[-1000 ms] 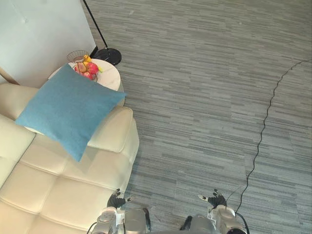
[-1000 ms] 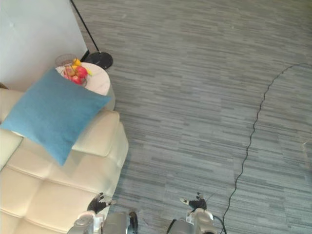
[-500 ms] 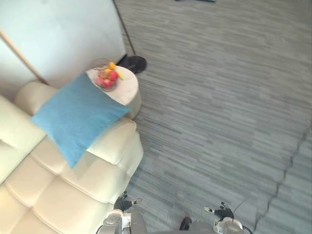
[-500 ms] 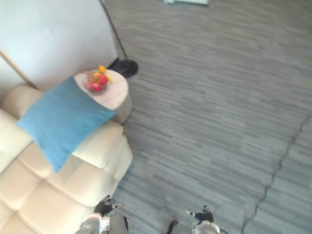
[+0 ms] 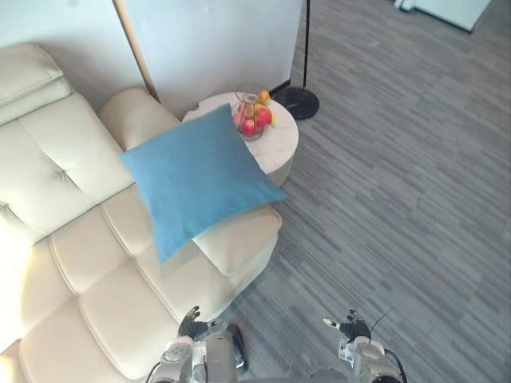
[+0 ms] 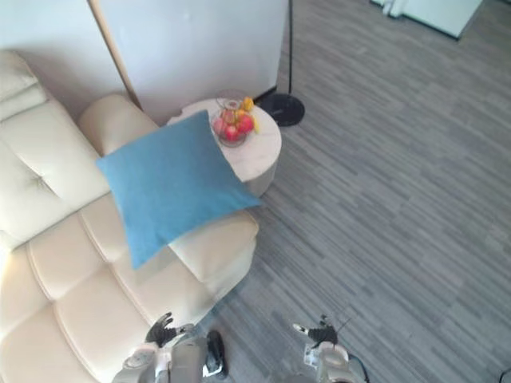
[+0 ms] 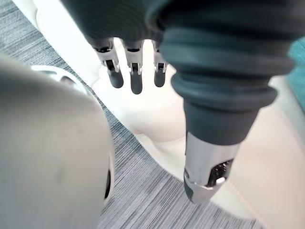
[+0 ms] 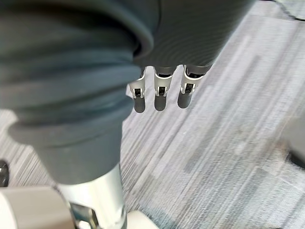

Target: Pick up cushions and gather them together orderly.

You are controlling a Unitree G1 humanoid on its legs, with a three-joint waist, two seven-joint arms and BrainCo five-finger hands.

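A blue square cushion [image 5: 196, 177] leans on the armrest of a cream leather sofa [image 5: 88, 271], with one corner reaching over a round side table. My left hand [image 5: 192, 323] hangs low at the bottom of the eye views, beside the sofa's front corner, its fingers [image 7: 129, 71] straight and holding nothing. My right hand [image 5: 349, 328] hangs low over the carpet, its fingers [image 8: 162, 91] straight too and empty. Both hands are far below the cushion.
A round white side table [image 5: 275, 148] carries a wire bowl of fruit [image 5: 252, 116]. Behind it stand a floor lamp's black base [image 5: 297, 102] and a white wall panel [image 5: 215, 40]. Grey striped carpet [image 5: 399, 207] spreads to the right.
The camera has swung left, so the sofa, cushion and side table now sit more towards the middle. The hands stay low and empty, and the cushion stays on the armrest.
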